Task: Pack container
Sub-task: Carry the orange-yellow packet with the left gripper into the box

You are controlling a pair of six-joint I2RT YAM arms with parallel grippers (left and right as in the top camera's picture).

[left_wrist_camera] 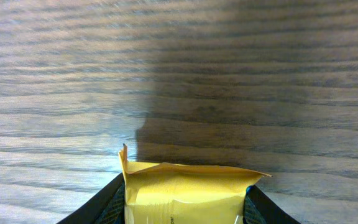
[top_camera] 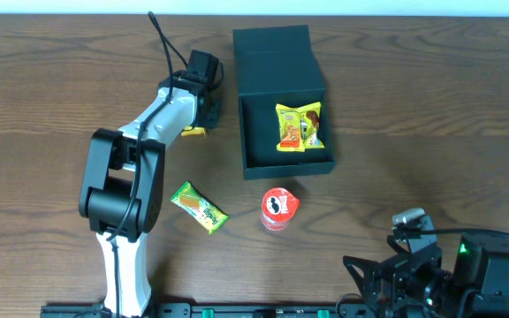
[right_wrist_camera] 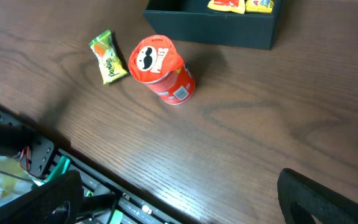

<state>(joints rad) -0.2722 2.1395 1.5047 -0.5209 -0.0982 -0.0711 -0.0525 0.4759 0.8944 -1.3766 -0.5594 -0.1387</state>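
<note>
Dark matte container (top_camera: 259,132), flap (top_camera: 277,57) open, snacks (top_camera: 299,126) inside

The container (top_camera: 259,132) has bare floor at left; yellow packets (top_camera: 300,126) crowd its right; a red can (top_camera: 279,209) stands near its front.

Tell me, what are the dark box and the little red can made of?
The dark box looks like matte cardboard: dull flat panels, folded flap lid. The red can is probably paperboard with a glossy printed wrap and crinkled foil-like top.
</note>
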